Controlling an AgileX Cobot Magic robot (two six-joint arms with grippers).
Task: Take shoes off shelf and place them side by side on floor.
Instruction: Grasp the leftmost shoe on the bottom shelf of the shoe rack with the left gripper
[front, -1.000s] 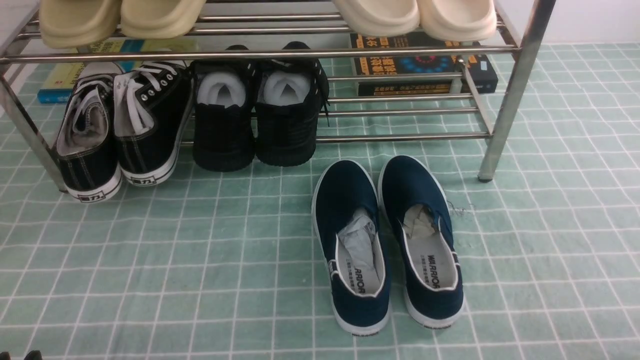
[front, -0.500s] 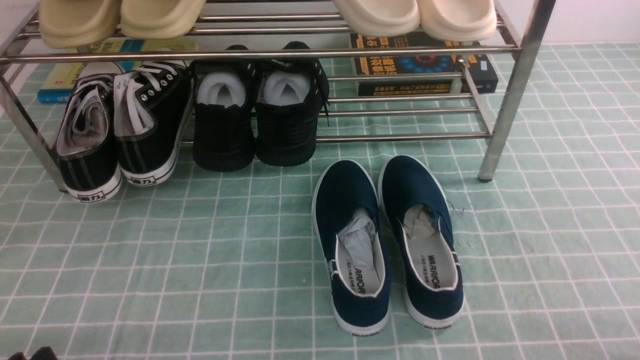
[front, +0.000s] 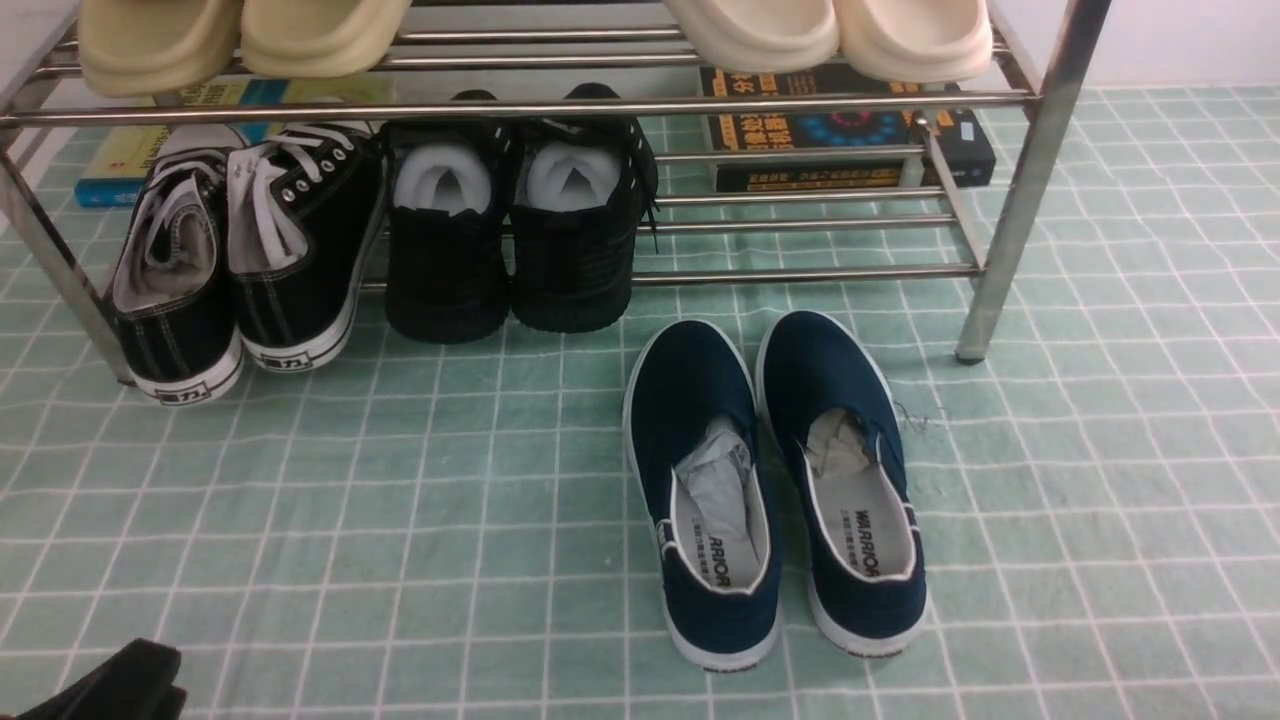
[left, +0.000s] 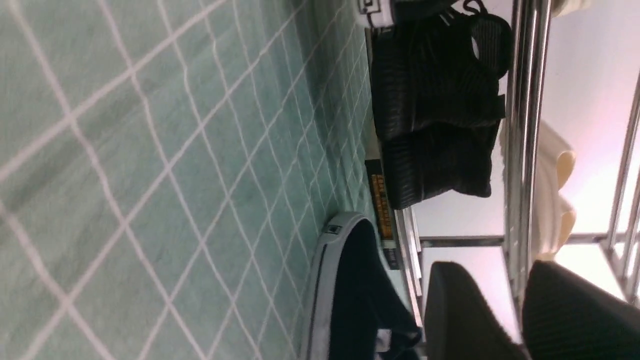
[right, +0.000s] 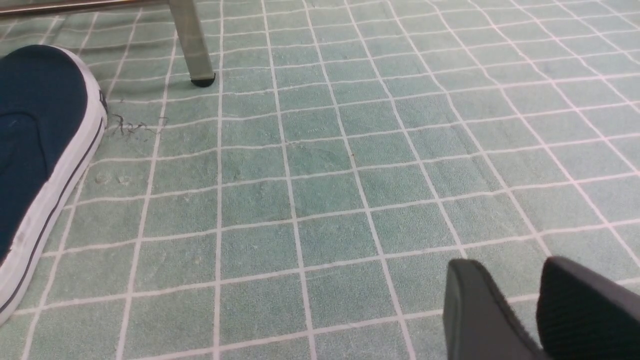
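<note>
The black canvas sneakers with white laces stand heel-out at the left end of the shelf's (front: 520, 108) lower tier, one shoe (front: 175, 290) beside the other (front: 300, 250). One labelled white heel (left: 375, 12) also shows in the left wrist view. My left gripper (front: 110, 685) pokes in at the bottom-left corner of the front view, low over the floor (front: 400, 520) and well short of the sneakers. Its fingers are apart in the wrist view, gripper (left: 492, 265) open and empty. My right gripper (right: 500, 262) hovers open over bare floor; the front view does not show it.
An all-black knit pair (front: 510, 240) sits next to the sneakers. Navy slip-ons (front: 770, 480) lie side by side on the floor before the shelf. Beige slippers (front: 240, 35) fill the top tier. Books (front: 850, 130) lie behind. The right steel leg (front: 1010, 200) stands near the slip-ons.
My left gripper has come further into the front view's bottom-left corner, moving forward. The shoes and the shelf have not moved.
</note>
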